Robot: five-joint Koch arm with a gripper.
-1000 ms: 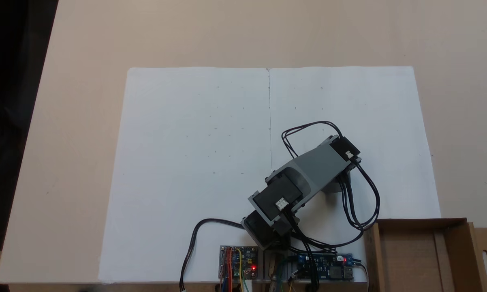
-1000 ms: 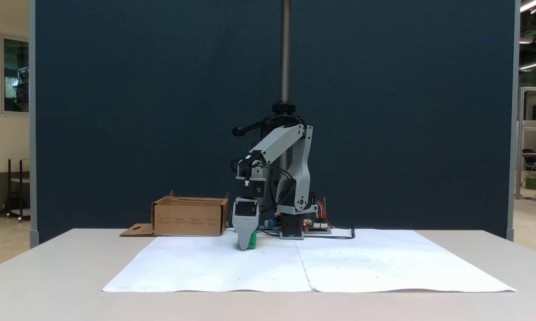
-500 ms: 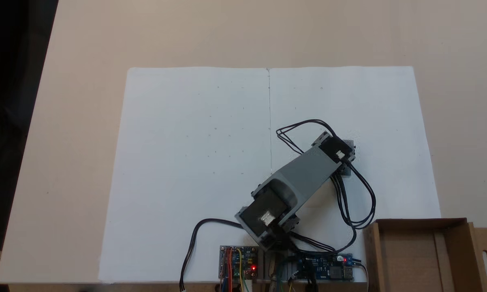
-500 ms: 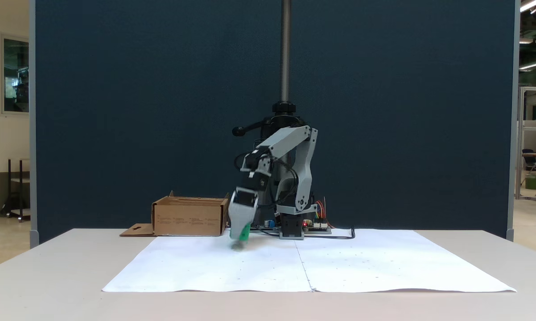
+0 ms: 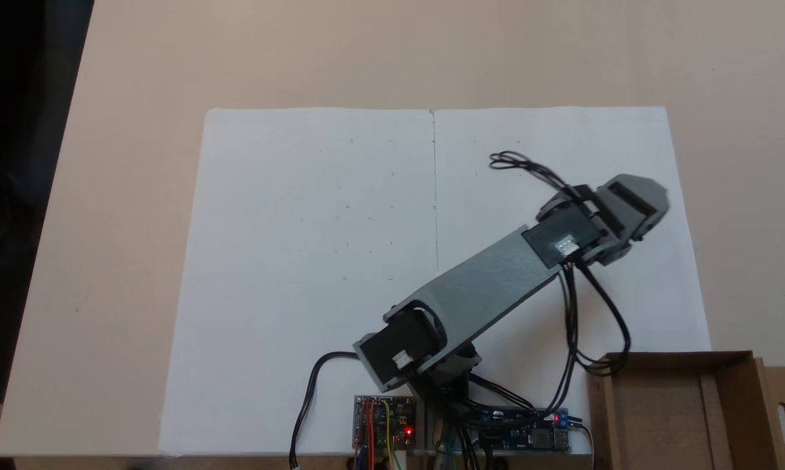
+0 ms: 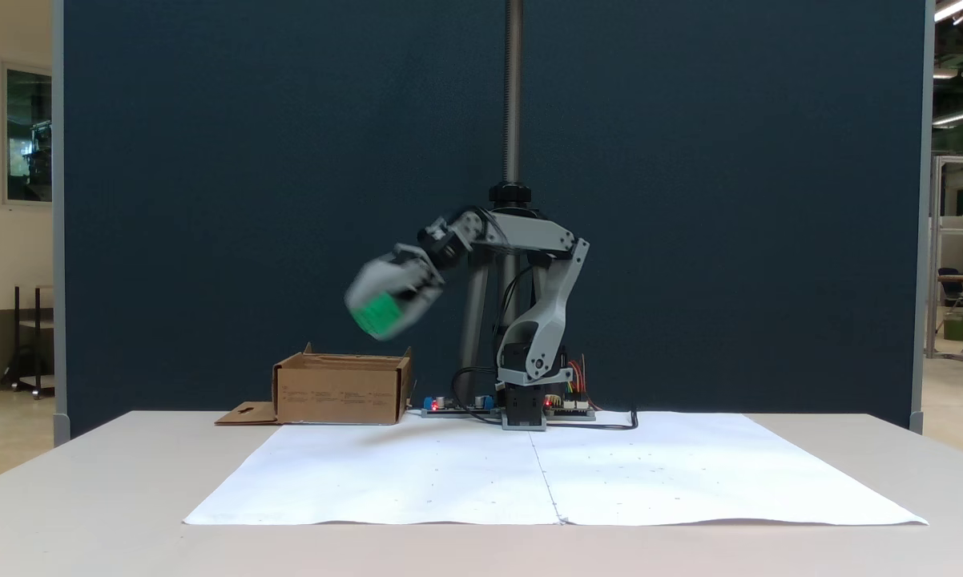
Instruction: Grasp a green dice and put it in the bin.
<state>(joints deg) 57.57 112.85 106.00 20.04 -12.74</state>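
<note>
STATE: gripper [image 6: 379, 314] clamped on green dice [image 6: 377, 313], raised short of bin [image 6: 341, 390] | RISK: blurred fast swing may loosen grip; release short of bin.

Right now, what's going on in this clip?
A small grey hobby arm is carrying the green dice in its gripper, raised well above the table and blurred with motion. In the side-on fixed view the dice sits higher than the rim of the cardboard bin and roughly above its right-hand part. Seen from above, the gripper is over the white paper, short of the bin, which looks empty. So the pick is done; the drop is not.
</note>
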